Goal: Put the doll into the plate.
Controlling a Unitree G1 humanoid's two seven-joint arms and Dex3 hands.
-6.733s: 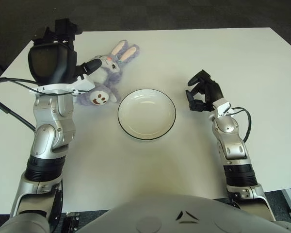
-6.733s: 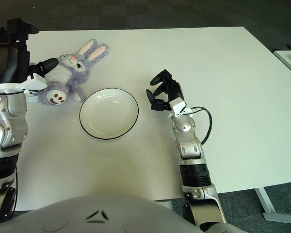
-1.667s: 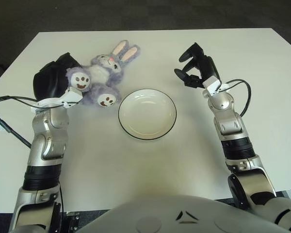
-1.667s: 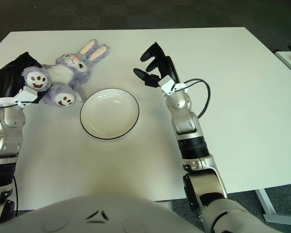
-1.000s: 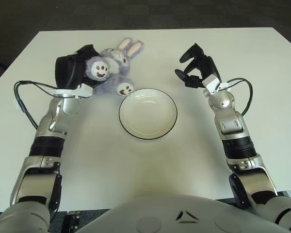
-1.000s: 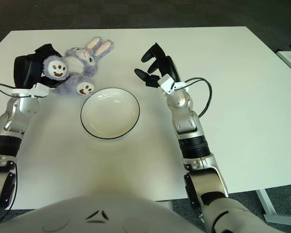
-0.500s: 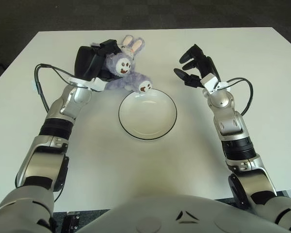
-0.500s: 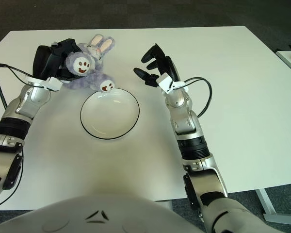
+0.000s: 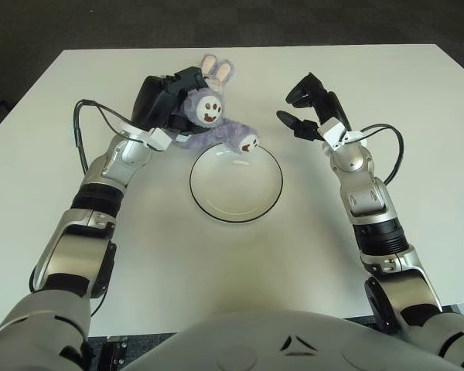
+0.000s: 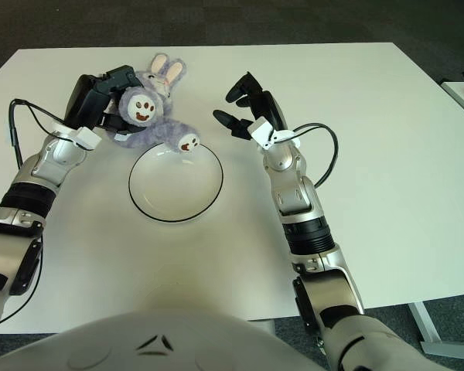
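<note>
Left hand (image 9: 164, 99), fingers closed around the doll (image 9: 209, 124), had carried it from the table's left side to the plate's (image 9: 236, 182) far rim, one foot already over it, so release looked close; right hand (image 9: 309, 108) hovered spread, empty.

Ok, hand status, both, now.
Left hand: shut on the plush bunny, one foot over the plate rim.
Right hand: open, holding nothing, above the table right of the plate.
</note>
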